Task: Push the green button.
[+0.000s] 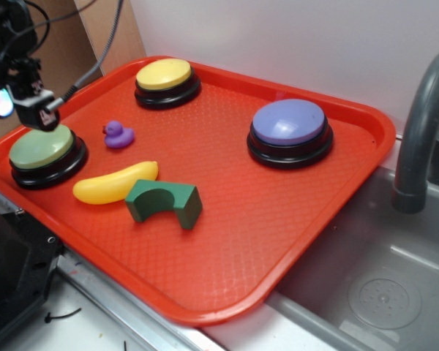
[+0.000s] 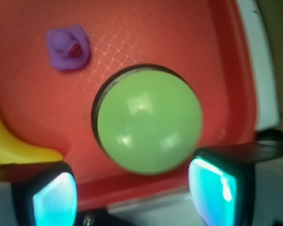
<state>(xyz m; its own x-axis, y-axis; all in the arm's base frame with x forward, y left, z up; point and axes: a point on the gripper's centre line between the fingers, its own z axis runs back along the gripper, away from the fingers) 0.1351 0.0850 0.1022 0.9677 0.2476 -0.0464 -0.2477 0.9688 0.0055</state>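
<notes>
Gripper (image 2: 134,193) jaws stand wide apart, holding nothing, above the green button (image 2: 148,121). Only the exterior view shows the yellow button (image 1: 166,74) at 12 o'clock.

Pale green button (image 2: 148,121) on black base, purple duck (image 2: 67,48), yellow banana (image 1: 115,183), red grid-textured tray (image 1: 227,219)

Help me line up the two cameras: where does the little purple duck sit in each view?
Exterior: purple duck upper left on the red tray, right of and behind the green button.
Wrist: duck top left, up-left of the button.
Shared landmark: the green button.
</notes>
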